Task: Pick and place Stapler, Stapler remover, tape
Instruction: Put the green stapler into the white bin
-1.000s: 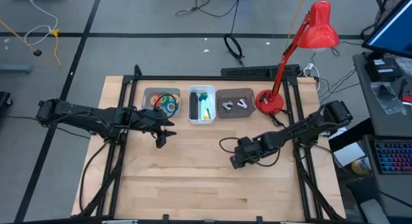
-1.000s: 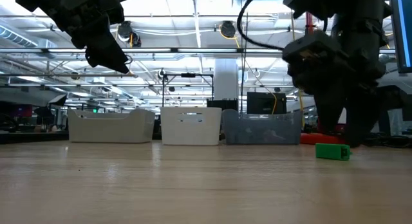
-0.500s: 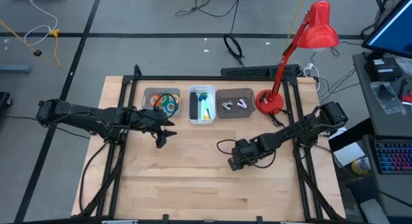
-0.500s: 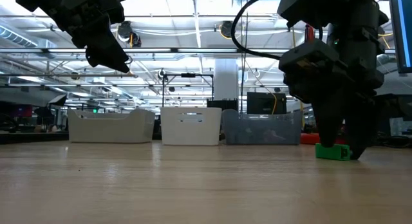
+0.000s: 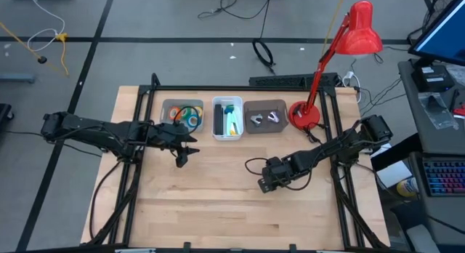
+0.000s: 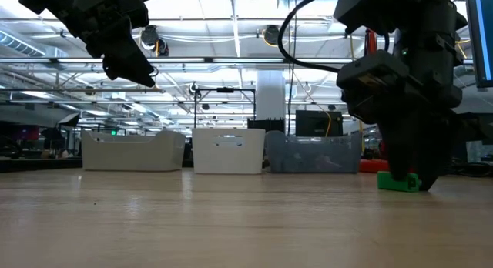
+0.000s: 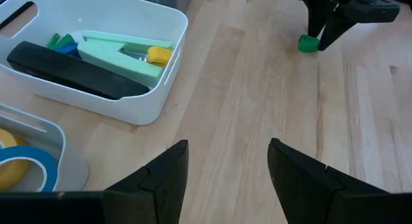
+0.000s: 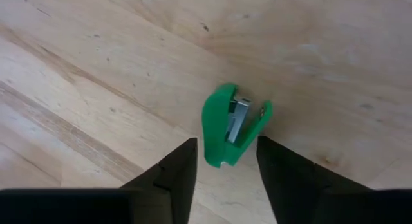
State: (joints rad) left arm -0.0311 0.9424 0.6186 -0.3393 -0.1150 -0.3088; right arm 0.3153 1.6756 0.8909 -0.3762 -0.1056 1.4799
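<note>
A small green stapler (image 8: 217, 130) lies on its side on the wooden table, right of the middle; it also shows in the low view (image 6: 397, 182) and in the left wrist view (image 7: 308, 44). My right gripper (image 8: 225, 153) points down over it, open, with one finger close on each side (image 5: 266, 182). My left gripper (image 5: 182, 157) hangs open above the table's left half, near the bins, with nothing between its fingers (image 7: 225, 159). Rolls of tape (image 5: 186, 115) lie in the left bin. Pale stapler removers (image 5: 264, 118) lie in the right bin. My right gripper comes at the stapler from above, and its fingers (image 8: 183, 163) flank the stapler's top arm and base near the hinge end. The stapler lies flat on the table. Whether the fingers touch it, I cannot tell.
Three bins stand in a row at the table's far edge: a grey one (image 5: 168, 106), a white one (image 5: 227, 139) with a black and a mint stapler (image 7: 116, 53), and a dark one (image 5: 251, 106). A red desk lamp (image 5: 305, 115) stands at the far right.
My right gripper has sunk toward the table until its fingers stand on either side of the green stapler, and the fingers have then drawn closer together. The stapler has stayed where it lay.
</note>
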